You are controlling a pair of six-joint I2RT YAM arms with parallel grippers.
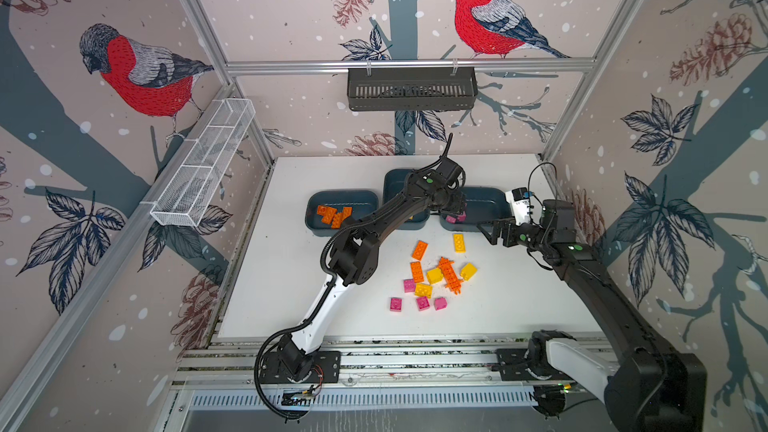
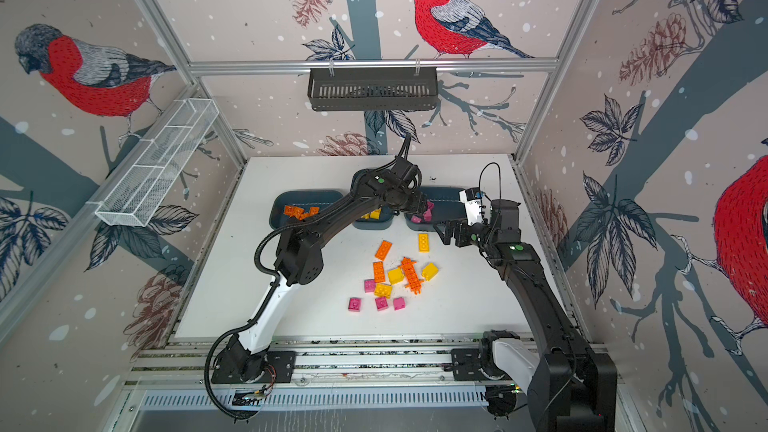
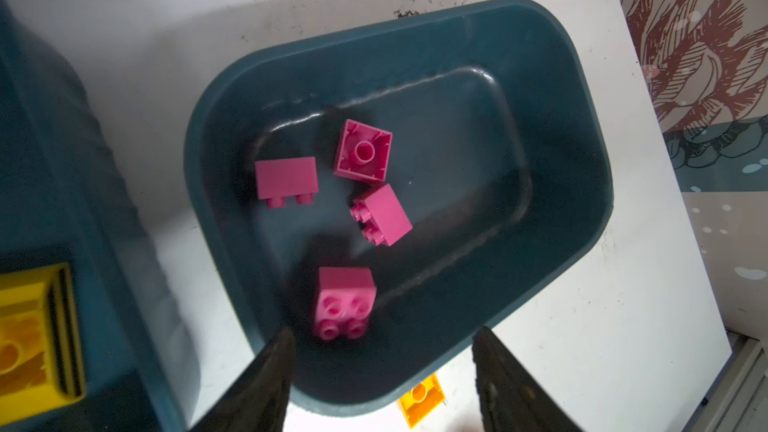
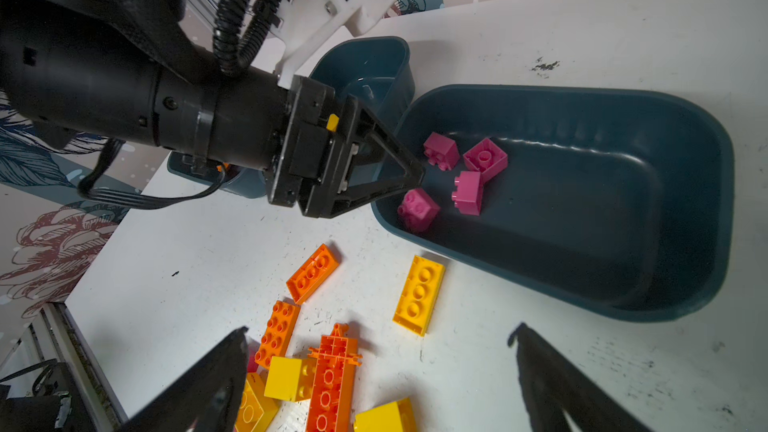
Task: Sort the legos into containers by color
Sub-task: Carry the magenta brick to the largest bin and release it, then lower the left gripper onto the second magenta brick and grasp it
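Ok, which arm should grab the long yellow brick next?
Probably the right arm. Its open jaws hang over the table just beside the long yellow brick, facing it. The left arm has its jaws pointing down into the pink tub.

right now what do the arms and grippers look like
The left arm and right arm are black with white lower links and green dots; a ribbed black hose follows the left. The left gripper and right gripper have black triangular fingers.
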